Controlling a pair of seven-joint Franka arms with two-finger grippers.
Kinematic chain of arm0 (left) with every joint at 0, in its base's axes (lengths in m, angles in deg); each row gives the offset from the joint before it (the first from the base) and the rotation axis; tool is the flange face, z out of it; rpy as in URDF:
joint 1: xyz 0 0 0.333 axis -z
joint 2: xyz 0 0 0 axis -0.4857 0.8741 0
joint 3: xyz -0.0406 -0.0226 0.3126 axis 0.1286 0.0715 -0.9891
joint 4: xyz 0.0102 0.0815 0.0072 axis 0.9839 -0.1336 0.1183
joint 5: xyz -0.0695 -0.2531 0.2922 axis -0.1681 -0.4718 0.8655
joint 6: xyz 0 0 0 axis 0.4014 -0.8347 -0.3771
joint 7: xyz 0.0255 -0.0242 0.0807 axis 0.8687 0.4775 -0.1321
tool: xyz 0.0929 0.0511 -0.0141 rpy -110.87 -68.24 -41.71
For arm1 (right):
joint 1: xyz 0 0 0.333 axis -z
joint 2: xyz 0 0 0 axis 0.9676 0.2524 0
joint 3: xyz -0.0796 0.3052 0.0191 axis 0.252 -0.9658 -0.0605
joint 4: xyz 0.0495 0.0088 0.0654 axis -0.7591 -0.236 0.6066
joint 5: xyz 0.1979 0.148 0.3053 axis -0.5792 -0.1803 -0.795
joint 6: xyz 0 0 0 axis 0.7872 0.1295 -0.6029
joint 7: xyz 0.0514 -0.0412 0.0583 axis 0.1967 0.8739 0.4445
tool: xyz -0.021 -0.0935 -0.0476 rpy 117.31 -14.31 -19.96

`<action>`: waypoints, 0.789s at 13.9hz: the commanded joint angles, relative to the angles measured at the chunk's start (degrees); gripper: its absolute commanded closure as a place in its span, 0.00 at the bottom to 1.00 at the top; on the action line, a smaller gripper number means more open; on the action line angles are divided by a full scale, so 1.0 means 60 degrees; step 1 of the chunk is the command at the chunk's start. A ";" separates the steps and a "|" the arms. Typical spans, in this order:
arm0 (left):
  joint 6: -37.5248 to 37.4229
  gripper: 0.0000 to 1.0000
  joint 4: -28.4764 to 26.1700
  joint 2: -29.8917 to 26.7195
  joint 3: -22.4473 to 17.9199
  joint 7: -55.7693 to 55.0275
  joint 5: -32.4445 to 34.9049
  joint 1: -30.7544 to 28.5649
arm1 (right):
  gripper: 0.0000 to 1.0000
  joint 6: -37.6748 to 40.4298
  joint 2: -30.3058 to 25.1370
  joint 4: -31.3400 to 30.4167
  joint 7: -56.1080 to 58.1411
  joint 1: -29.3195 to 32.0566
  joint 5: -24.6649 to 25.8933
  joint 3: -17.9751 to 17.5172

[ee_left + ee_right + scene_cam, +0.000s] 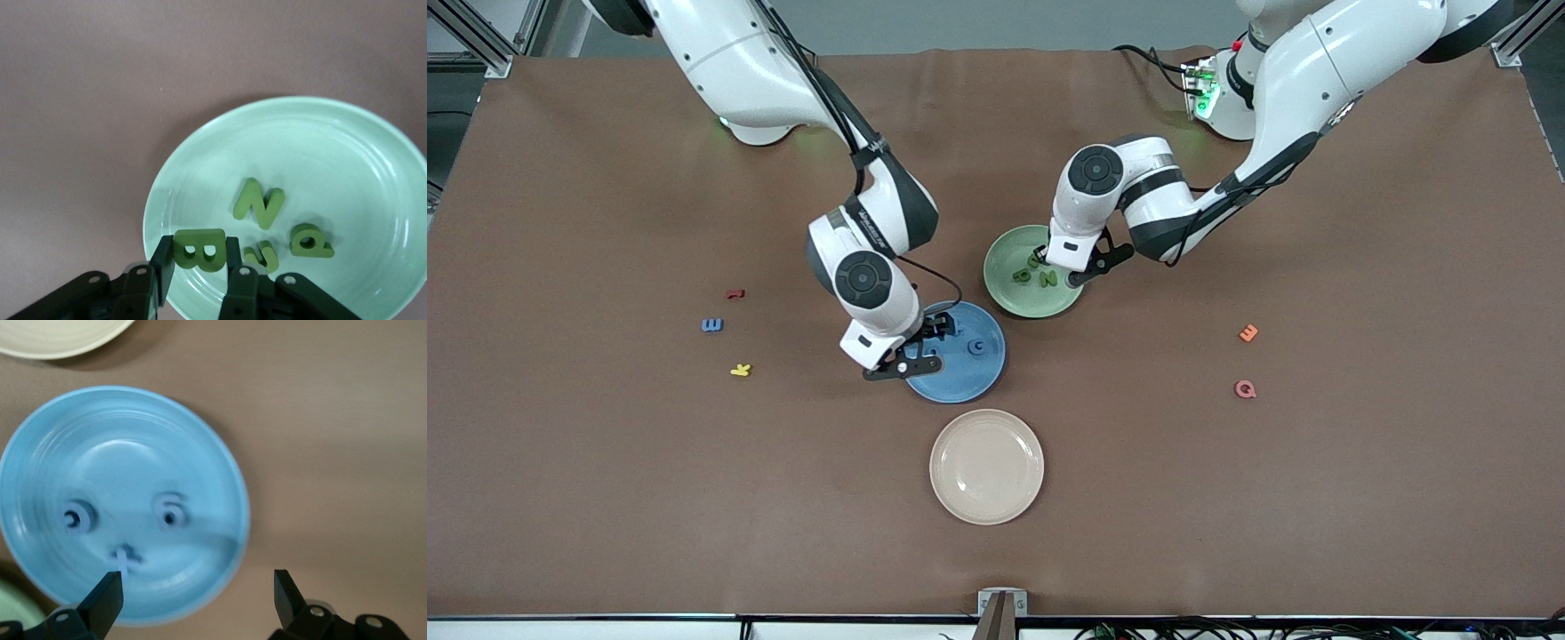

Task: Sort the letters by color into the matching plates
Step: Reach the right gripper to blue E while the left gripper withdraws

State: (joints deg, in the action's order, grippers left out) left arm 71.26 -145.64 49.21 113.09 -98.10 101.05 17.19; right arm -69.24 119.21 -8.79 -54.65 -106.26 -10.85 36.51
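The pale green plate (1009, 253) holds green letters N (258, 207), P (310, 241) and C (261, 257). My left gripper (198, 252) is shut on the green B (203, 241), just above that plate's inner rim (320, 147); in the front view it (1069, 271) is over the plate. The blue plate (969, 378) holds a blue G (978, 347); the right wrist view shows three blue letters in it (133, 440), among them the + (123, 559). My right gripper (197, 587) is open and empty over that plate's edge. A blue E (711, 325) lies on the table toward the right arm's end.
A cream plate (987, 467) sits nearer the front camera than the blue plate. A red letter (735, 293) and a yellow one (740, 370) lie by the blue E. An orange letter (1248, 332) and a reddish Q (1245, 389) lie toward the left arm's end.
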 commanded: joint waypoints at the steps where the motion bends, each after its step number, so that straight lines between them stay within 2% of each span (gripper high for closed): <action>1: 0.0100 1.00 0.0009 0.0005 -0.0101 -0.0705 0.0136 0.0411 | 0.00 0.1706 -0.1444 -0.0275 0.0093 0.0881 -0.0022 -0.0082; 3: 0.0115 1.00 0.0008 0.0077 -0.0203 -0.0691 0.0136 0.0542 | 0.00 0.2412 -0.2015 -0.0508 0.0152 0.1613 -0.0007 -0.0082; 5: 0.0115 0.98 0.0038 0.0078 -0.0320 -0.0691 0.0136 0.0689 | 0.00 0.2473 -0.2660 -0.1151 0.0269 0.2331 0.0080 -0.0082; 6: 0.0115 0.94 0.0038 0.0093 -0.0350 -0.0691 0.0151 0.0689 | 0.00 0.2473 -0.2910 -0.1430 0.0646 0.2741 0.0182 -0.0082; 7: 0.0115 0.73 0.0067 0.0093 -0.0451 -0.0662 0.0136 0.0704 | 0.00 0.2473 -0.3057 -0.1665 0.1491 0.3209 0.0242 -0.0082; 8: 0.0100 0.49 0.0082 0.0107 -0.0568 -0.0662 0.0151 0.0747 | 0.00 0.2473 -0.3073 -0.1769 0.2384 0.3765 0.0257 -0.0082; 9: 0.0100 0.35 0.0096 0.0093 -0.0613 -0.0662 0.0136 0.0762 | 0.00 0.2430 -0.3059 -0.1871 0.2886 0.4162 0.0257 -0.0082; 10: 0.0100 0.14 0.0198 0.0093 -0.0643 -0.0706 0.0136 0.0762 | 0.00 0.2357 -0.3044 -0.2061 0.3196 0.4499 0.0373 -0.0082; 11: 0.0071 0.12 0.0286 0.0093 -0.0657 -0.0692 0.0136 0.0762 | 0.00 0.2110 -0.3058 -0.2353 0.3344 0.4720 0.0635 -0.0082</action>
State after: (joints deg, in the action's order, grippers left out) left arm 71.61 -145.34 49.41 109.61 -101.49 101.05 21.10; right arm -54.15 102.71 -18.44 -37.11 -81.04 -9.00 37.27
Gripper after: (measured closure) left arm 0.405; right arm 0.000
